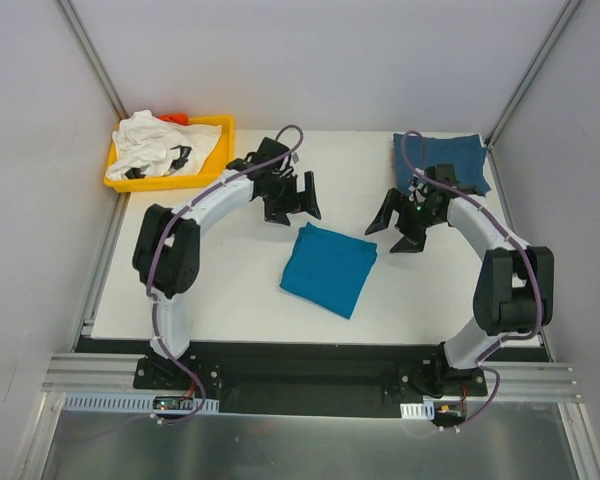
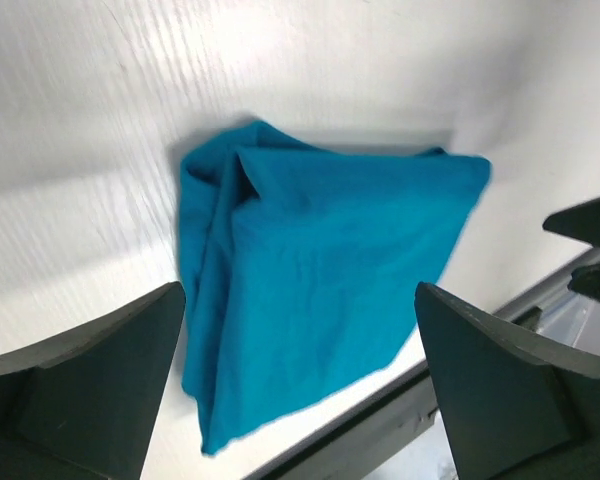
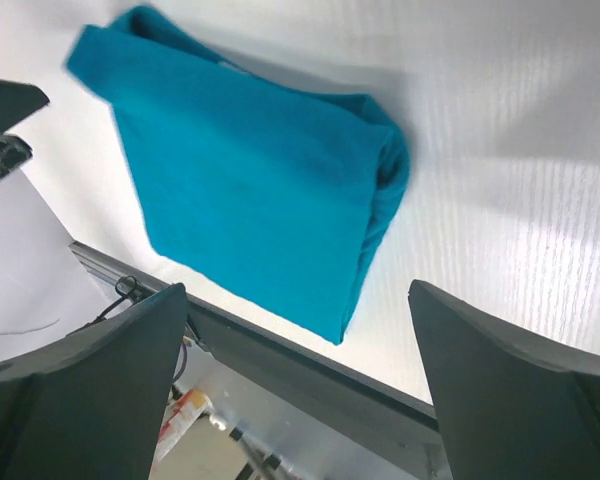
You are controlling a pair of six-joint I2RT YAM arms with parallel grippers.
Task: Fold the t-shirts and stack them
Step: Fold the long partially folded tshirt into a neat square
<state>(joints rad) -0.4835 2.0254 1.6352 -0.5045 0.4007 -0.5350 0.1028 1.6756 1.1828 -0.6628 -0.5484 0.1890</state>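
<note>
The left arm is arched from its base up and inward over the table, the elbow raised at the left and the wrist turned toward the middle; the left gripper is held above the tabletop just behind the far left corner of the teal shirt, apart from it, with the jaws spread wide and nothing between them; in the left wrist view its dark fingers are seen at either side of the frame, the shirt lying below them untouched; the right arm is bent in a mirrored arc, elbow at the right, wrist reaching inward; the right gripper is poised beside the shirt's far right corner, its jaws likewise wide and empty, as the right wrist view also shows; the teal shirt is laid folded into a rough square near the middle of the table, between the two grippers and nearer the bases, with creases along one folded edge; the dark blue shirt is laid folded at the far right corner, behind the right gripper; the white shirt is heaped, unfolded, in the tray at the far left.
</note>
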